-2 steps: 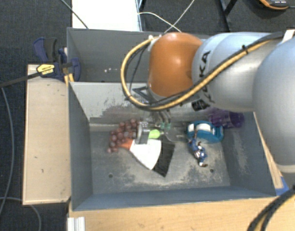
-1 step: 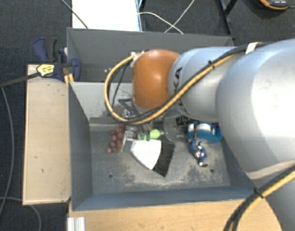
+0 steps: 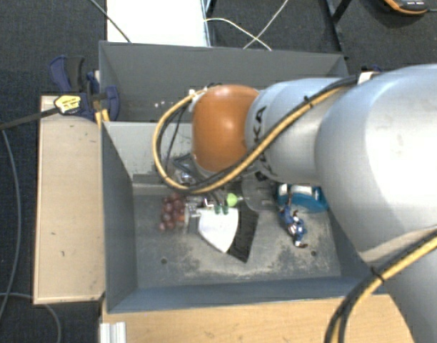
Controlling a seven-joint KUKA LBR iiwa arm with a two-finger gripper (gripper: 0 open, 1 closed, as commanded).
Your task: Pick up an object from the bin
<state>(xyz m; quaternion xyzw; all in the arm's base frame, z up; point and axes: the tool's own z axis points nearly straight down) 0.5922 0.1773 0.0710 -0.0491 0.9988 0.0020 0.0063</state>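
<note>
1. Camera view: on the bin [image 3: 122,213] floor's left I see a dark red bunch [image 3: 172,213]; beside it a white wedge [image 3: 220,230], a black slab [image 3: 244,243], then blue pieces [image 3: 294,224].
2. The orange-capped wrist [image 3: 220,127] hangs over them, covering the middle.
3. The gripper [image 3: 198,207] is low between bunch and wedge; its grip I cannot tell.

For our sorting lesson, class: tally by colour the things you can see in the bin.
Dark red: 1, bumpy cluster
White: 1, flat piece
Black: 1, flat strip
Green: 1, small bit
Blue: 2, toy, tub
Total: 6
</note>
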